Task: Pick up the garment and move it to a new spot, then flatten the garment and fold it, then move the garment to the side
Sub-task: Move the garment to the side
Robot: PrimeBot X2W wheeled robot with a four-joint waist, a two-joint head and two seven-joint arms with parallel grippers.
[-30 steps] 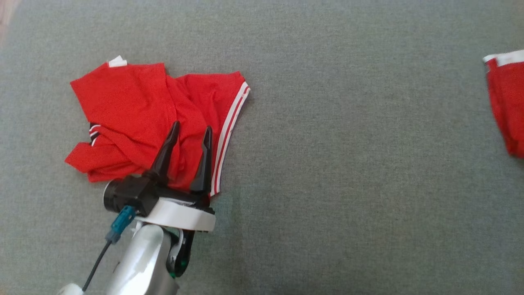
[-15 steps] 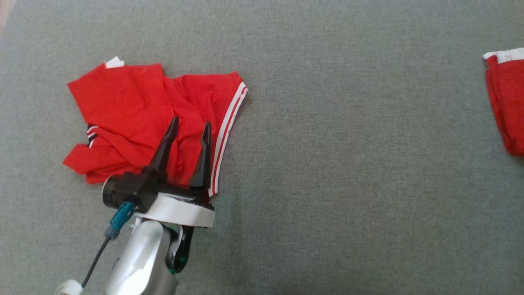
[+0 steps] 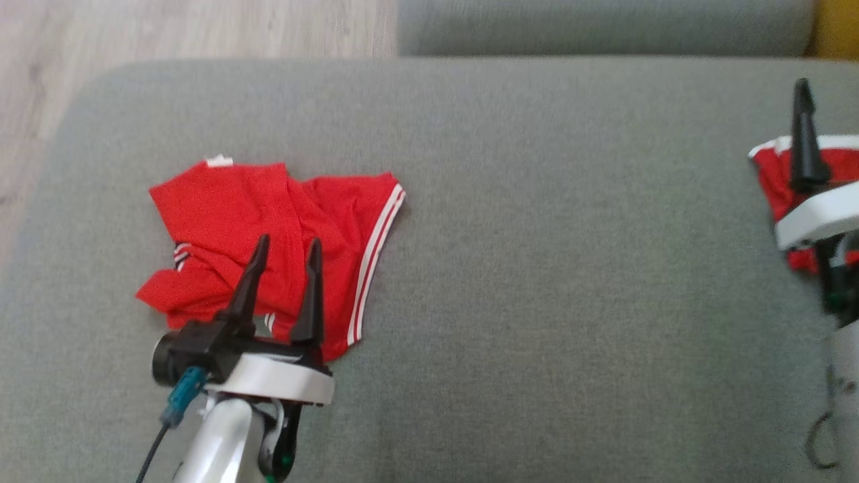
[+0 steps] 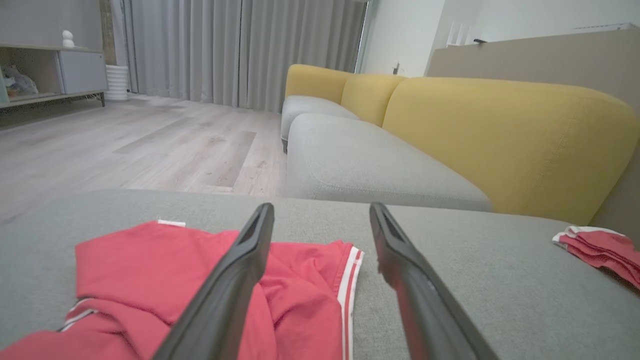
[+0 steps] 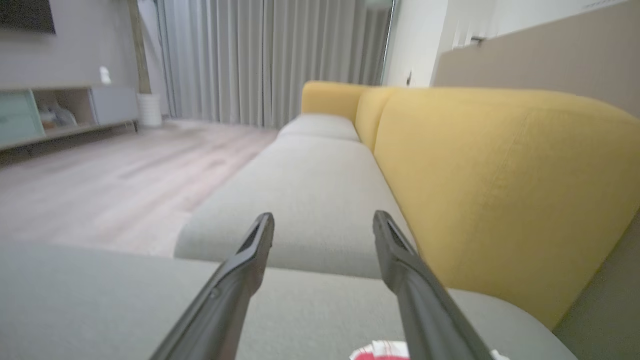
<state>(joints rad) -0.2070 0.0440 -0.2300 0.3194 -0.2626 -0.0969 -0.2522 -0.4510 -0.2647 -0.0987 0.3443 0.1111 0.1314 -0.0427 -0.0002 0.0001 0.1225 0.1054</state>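
A crumpled red garment with white side stripes lies on the left part of the grey cushion. My left gripper hovers over the garment's near edge, open, with nothing between its fingers. In the left wrist view the left gripper is spread above the red garment, whose striped hem runs between the fingers. At the right edge of the head view one right finger stands over a second red garment. My right gripper is open and empty.
The cushion's left and far edges drop to a wooden floor. Another grey seat and a yellow sofa back lie beyond. The second red garment, folded, rests at the cushion's right end. Bare grey fabric spans the middle.
The head camera has tilted up, bringing the cushion's far edge, the floor and my right gripper into view. My left gripper keeps its place over the garment, still open.
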